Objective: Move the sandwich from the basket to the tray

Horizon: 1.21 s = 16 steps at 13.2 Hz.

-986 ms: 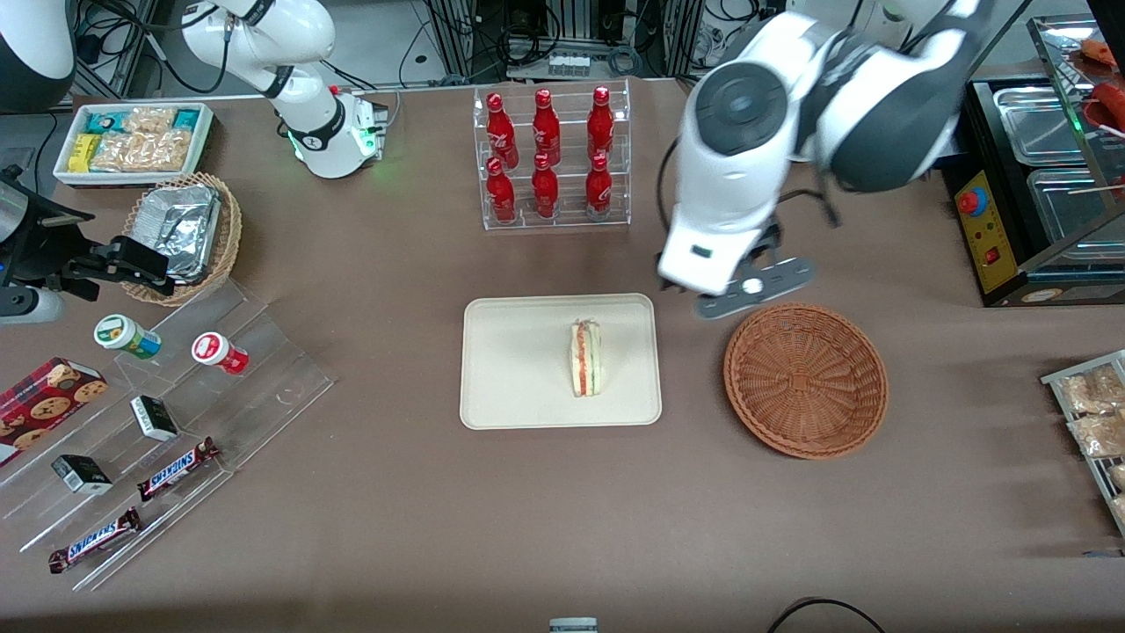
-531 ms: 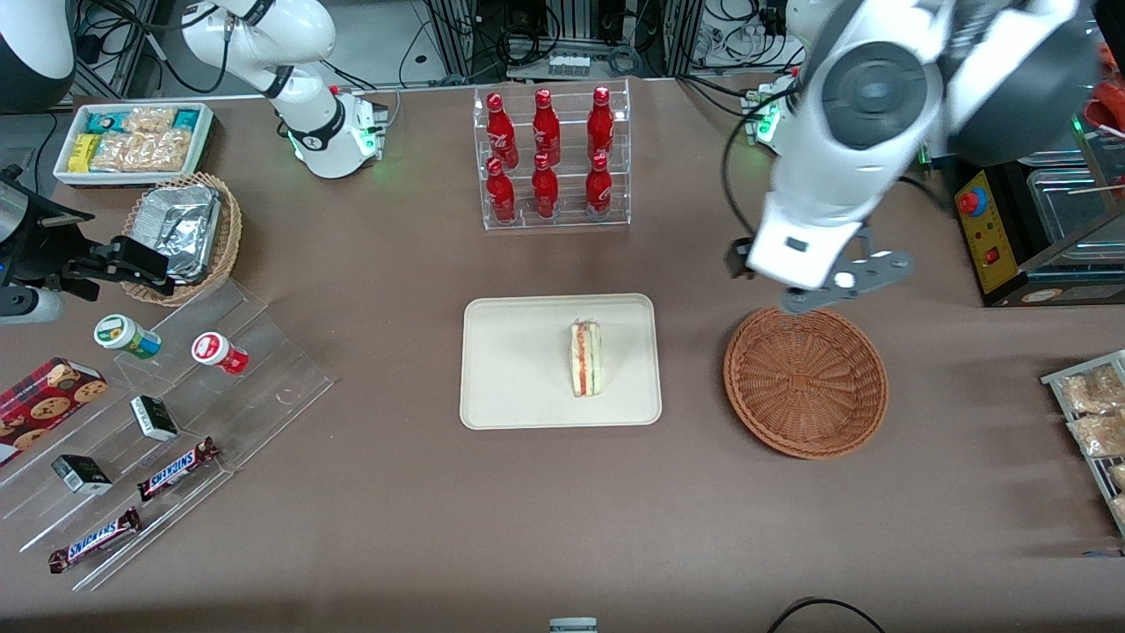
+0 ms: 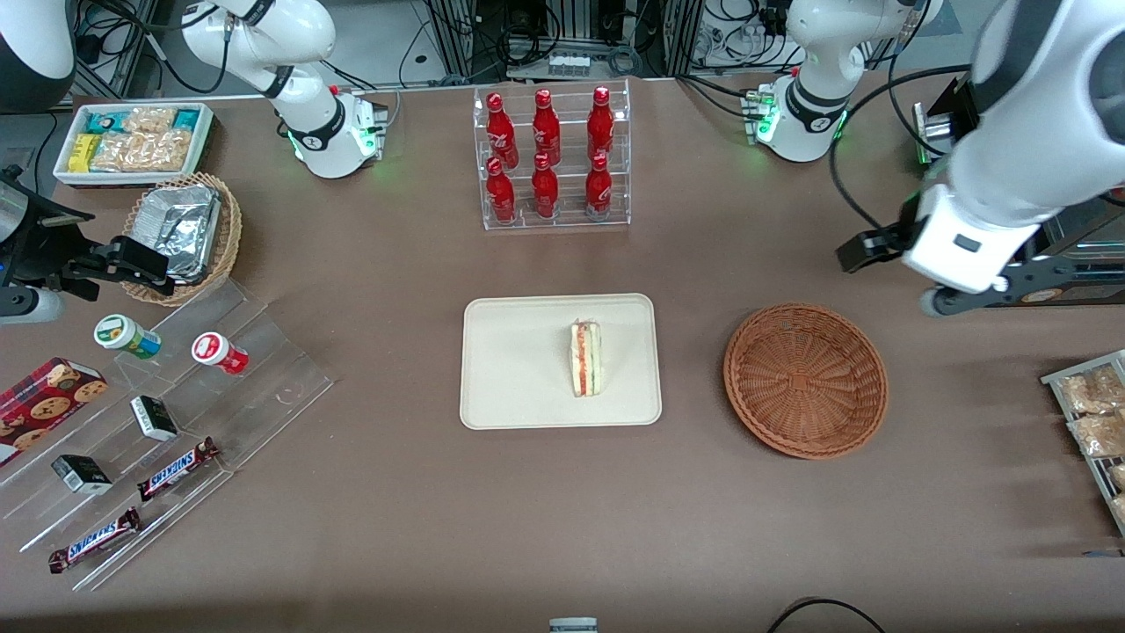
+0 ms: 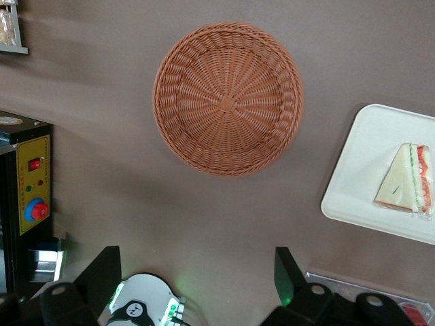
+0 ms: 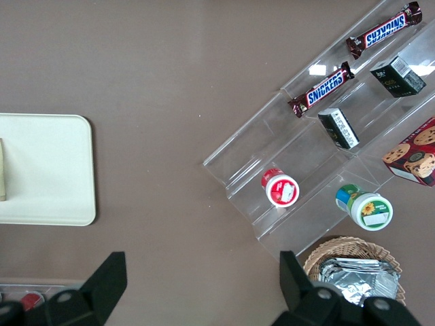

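The sandwich (image 3: 585, 358) (image 4: 408, 180) lies on the cream-white tray (image 3: 510, 369) (image 4: 367, 170) in the middle of the table. The reddish-brown wicker basket (image 3: 805, 380) (image 4: 228, 98) sits beside the tray toward the working arm's end, with nothing in it. My left gripper (image 4: 197, 272) hangs high over the table, farther from the front camera than the basket and off toward the working arm's end. It is open, and only bare table and the arm's base show between its fingers (image 4: 102, 275). In the front view its dark fingers show beside the white hand (image 3: 962, 242).
A black control box with a red button (image 3: 989, 233) (image 4: 30, 187) stands right by the gripper. An acrylic rack of red bottles (image 3: 552, 158) is farther back than the tray. Snack packets (image 3: 1094, 413) lie at the working arm's end, and a stepped acrylic display (image 3: 167, 422) at the parked arm's.
The left arm has swung from beside the tray, past the basket's back edge, toward the working arm's end of the table. Sandwich, tray and basket have stayed put.
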### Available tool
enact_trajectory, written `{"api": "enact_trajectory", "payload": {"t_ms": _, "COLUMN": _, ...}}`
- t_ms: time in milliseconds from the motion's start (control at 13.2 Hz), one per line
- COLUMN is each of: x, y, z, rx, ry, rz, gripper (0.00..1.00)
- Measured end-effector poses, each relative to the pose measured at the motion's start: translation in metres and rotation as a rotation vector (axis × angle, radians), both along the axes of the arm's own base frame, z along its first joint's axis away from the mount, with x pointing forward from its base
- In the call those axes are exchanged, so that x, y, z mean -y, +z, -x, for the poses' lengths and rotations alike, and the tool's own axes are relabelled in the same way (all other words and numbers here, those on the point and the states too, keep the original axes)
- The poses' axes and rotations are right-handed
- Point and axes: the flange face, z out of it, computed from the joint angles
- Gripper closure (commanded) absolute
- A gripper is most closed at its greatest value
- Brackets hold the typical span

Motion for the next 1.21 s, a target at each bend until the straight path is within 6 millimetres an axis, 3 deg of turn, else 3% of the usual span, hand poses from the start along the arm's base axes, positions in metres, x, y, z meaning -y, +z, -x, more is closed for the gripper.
{"api": "enact_trajectory", "payload": {"t_ms": 303, "x": -0.023, "y": 0.004, "z": -0.001, "rx": 0.002, "ry": 0.002, "rz": 0.005, "gripper": 0.01}}
{"api": "enact_trajectory", "payload": {"t_ms": 683, "x": -0.106, "y": 0.028, "z": 0.007, "rx": 0.002, "ry": -0.06, "rz": 0.066, "gripper": 0.01}}
{"api": "enact_trajectory", "payload": {"t_ms": 910, "x": -0.135, "y": 0.04, "z": 0.017, "rx": 0.013, "ry": -0.115, "rz": 0.077, "gripper": 0.01}}
{"api": "enact_trajectory", "payload": {"t_ms": 1214, "x": -0.176, "y": 0.036, "z": 0.031, "rx": 0.026, "ry": -0.141, "rz": 0.137, "gripper": 0.01}}
